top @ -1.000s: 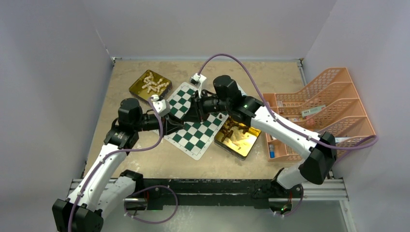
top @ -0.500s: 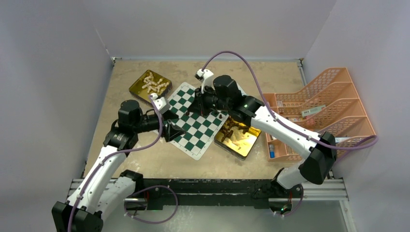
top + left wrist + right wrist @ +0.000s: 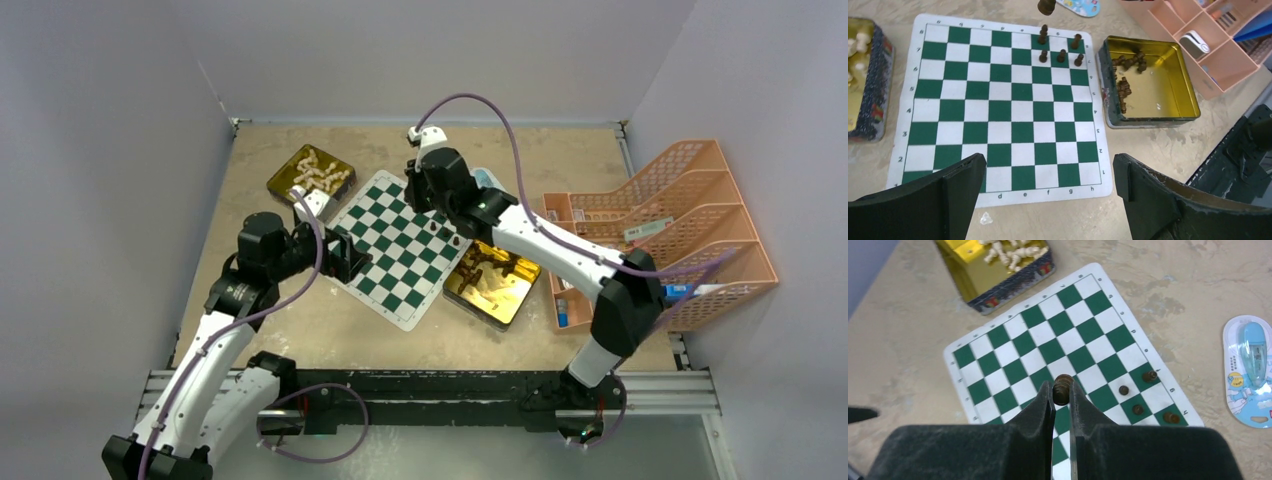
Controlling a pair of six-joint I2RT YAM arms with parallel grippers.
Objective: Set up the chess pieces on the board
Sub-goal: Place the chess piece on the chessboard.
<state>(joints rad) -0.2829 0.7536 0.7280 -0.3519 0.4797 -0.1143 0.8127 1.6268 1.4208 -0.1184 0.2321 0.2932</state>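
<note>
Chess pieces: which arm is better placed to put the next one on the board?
Right. The right fingers pinch a dark brown piece above the board, near the standing pieces; the left fingers are open and empty.

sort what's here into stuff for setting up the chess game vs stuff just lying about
For the job:
board
dark pieces on it
dark piece in the right hand
loose dark pieces
white pieces

Lying about:
gold tins, which only hold pieces
pink rack
blue tape pack
</note>
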